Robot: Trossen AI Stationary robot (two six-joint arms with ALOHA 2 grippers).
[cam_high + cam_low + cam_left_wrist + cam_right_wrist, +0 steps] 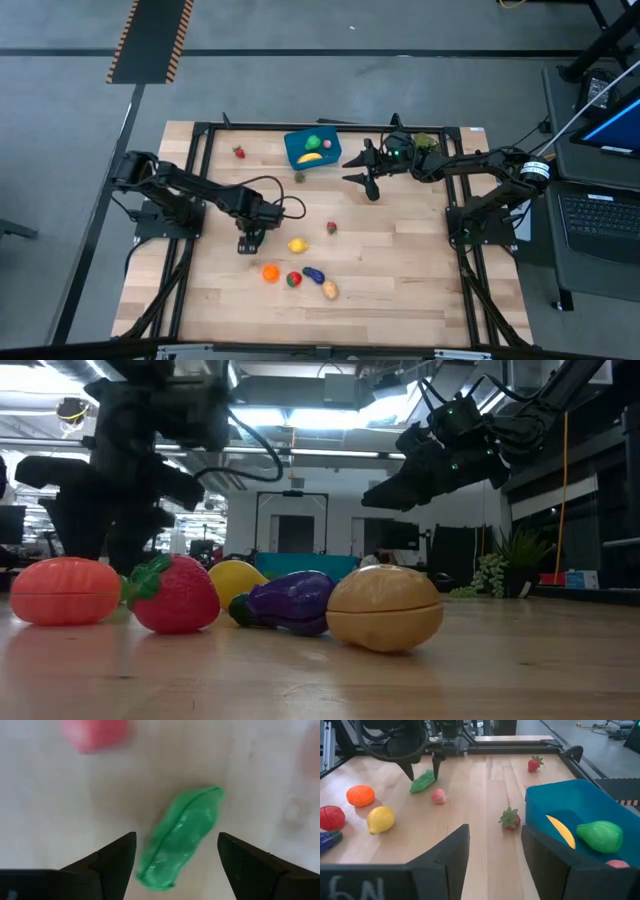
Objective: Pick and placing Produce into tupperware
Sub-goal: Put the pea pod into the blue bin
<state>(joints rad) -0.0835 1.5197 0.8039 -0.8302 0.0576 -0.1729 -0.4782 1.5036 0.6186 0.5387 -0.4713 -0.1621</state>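
**Left gripper straddles green toy vegetable as blue box sits part-filled**

The tupperware, a small blue rectangular box with rounded corners, sits near the far edge of the wooden table. Inside it lie a yellow banana, a glossy green pear and a pink piece barely showing at the box's near corner. A red strawberry with a green cap lies just beside the box on the table; a second strawberry lies well apart from the box, along the same far edge.

The left gripper is lowered over a green, pod-shaped toy vegetable with a raised seam along its length; its two dark fingers stand spread on either side of the piece, not touching it. The right wrist view shows the same green piece between those fingers, with a small pink piece near it.

The right gripper hangs just beside the tupperware, jaws parted and holding nothing.

Farther from the box, toward the near edge of the table, lies a loose cluster: a yellow lemon, an orange, a red-and-green piece, a purple eggplant and a tan potato. In the low view the potato shows a seam around its middle and touches the eggplant.
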